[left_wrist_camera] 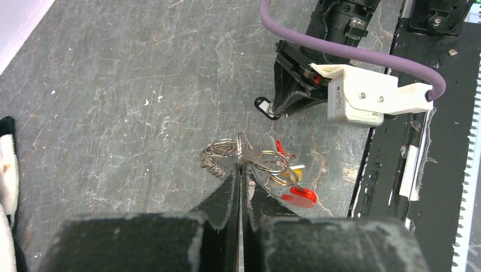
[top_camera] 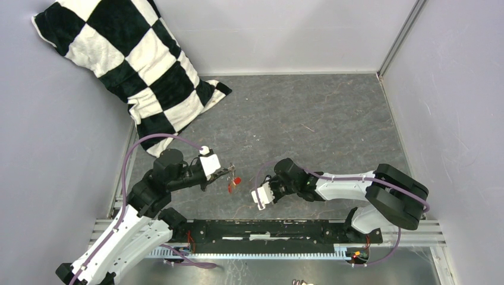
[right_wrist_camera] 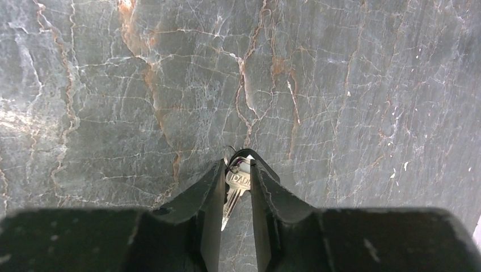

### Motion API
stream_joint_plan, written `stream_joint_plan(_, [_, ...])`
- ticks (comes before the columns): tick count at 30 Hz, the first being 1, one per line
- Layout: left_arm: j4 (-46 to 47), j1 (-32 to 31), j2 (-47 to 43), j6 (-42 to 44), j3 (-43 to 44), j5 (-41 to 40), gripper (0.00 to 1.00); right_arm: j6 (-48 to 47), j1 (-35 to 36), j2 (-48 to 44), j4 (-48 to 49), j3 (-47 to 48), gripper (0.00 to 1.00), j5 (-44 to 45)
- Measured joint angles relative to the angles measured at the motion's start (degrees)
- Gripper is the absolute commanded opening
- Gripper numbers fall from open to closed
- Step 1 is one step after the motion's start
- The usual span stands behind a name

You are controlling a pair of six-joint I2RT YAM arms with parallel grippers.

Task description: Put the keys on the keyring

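Observation:
In the left wrist view my left gripper [left_wrist_camera: 240,165] is shut on the keyring [left_wrist_camera: 220,152], a bunch of thin grey wire loops held edge-on well above the table. A red-headed key [left_wrist_camera: 299,196] and a yellow-headed key [left_wrist_camera: 295,173] hang from its right side. From above, the left gripper [top_camera: 229,172] holds the red key [top_camera: 233,185] dangling. My right gripper [right_wrist_camera: 238,165] is shut on a silver-headed key [right_wrist_camera: 237,182]; its silvery blade points back between the fingers. That key [left_wrist_camera: 264,106] sits a short way beyond the keyring, apart from it.
A black-and-white checkered pillow [top_camera: 136,65] leans in the far left corner. Grey walls close in the marbled table [top_camera: 321,119] on three sides. A black rail [top_camera: 267,228] runs along the near edge between the arm bases.

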Motion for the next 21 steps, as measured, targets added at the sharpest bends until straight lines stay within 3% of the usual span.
stream_joint_plan(15, [0.07, 0.00, 0.31, 0.00, 1.46, -0.02, 0.02, 4.07, 0.00, 0.68, 1.27, 0.28, 0.27, 0.98])
stream_joint_plan(21, [0.22, 0.00, 0.48, 0.00, 1.84, 0.00, 0.02, 7.50, 0.00, 0.70, 1.49, 0.28, 0.12, 1.40])
